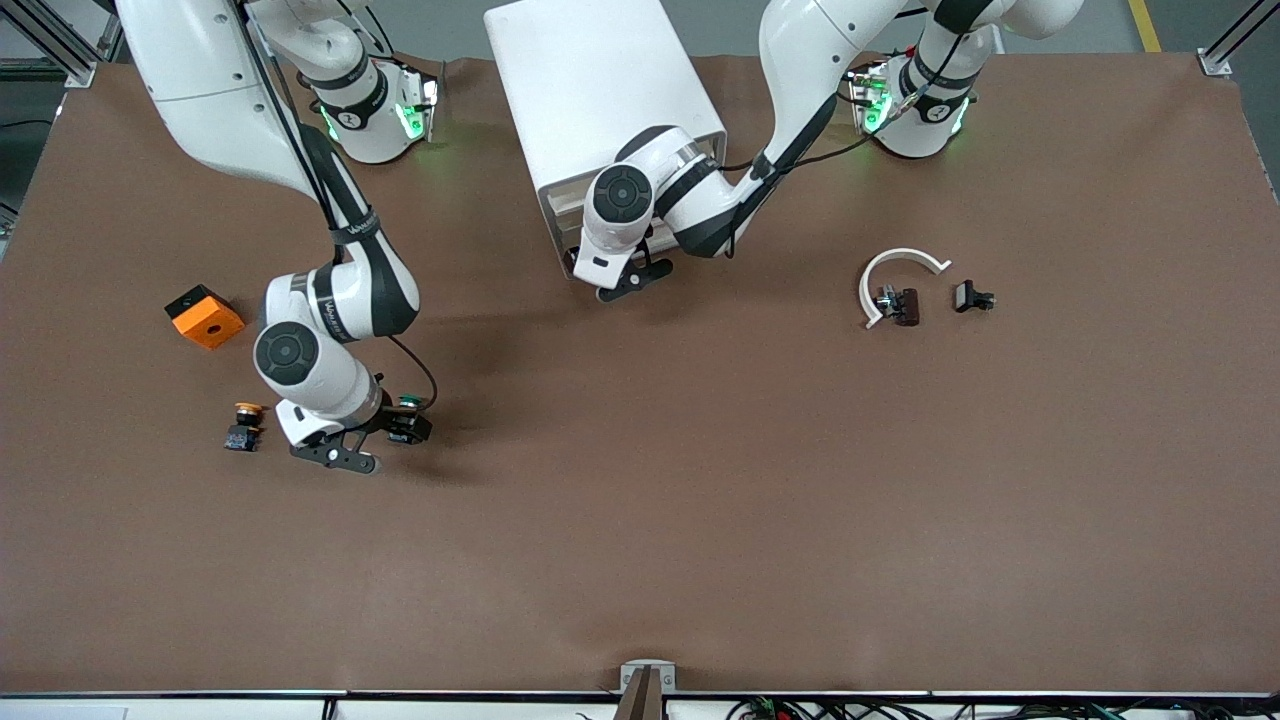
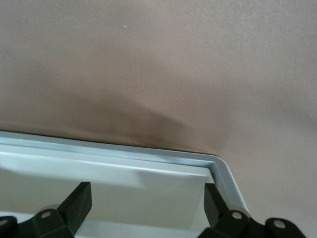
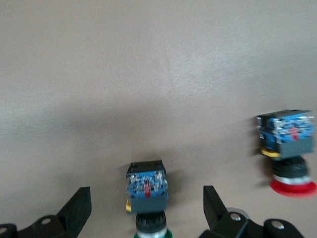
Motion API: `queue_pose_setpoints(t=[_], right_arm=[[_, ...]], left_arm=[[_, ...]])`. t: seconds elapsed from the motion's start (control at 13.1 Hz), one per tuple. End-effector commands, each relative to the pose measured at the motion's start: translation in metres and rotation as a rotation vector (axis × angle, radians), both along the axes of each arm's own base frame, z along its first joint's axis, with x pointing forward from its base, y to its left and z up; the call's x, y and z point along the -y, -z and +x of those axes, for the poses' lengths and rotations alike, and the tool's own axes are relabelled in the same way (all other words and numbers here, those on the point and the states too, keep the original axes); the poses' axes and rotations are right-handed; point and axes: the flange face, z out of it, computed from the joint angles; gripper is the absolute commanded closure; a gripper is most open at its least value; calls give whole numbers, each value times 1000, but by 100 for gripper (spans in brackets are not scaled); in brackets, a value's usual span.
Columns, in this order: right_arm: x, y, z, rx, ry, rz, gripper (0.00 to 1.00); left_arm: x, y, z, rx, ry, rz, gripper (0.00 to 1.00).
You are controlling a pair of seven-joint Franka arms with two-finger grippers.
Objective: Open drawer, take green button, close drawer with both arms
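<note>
Its cap showing, right gripper point(image 3: 147, 208) straddles button point(image 3: 146, 186).

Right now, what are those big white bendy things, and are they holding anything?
They are two robot arms, each ending in a black claw. The big picture looks down from across the table; the two small ones come from wrist cameras. The right claw is open around the green button, lying on the brown table near another button and an orange block. The left claw is open at the white drawer box. Nothing is held.
</note>
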Motion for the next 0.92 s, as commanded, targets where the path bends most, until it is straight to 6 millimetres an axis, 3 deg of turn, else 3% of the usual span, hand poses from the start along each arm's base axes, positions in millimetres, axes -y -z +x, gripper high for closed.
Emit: queue_pose_setpoints(t=[0.0,0.23,0.46,0.69,0.84], right_arm=[[3,-52,12,-28,6,-21,0],[29,-103,15,-47,-21,-17,0],[65,-160,17,-156,-73,-13,0],[94,-211,20,-213,-111,-1,0],[125,-237,17,-221,-143,16,0]], left_arm=[[-11,-40,41,-60,-24,10,0],[-34,-70,84,-63,-68,2,0],[-69,-101,114,-55,-48,-11,0],[-122,-155,143,-34,37,-35,0],[-166,-193,158,-29,102,-45,0]])
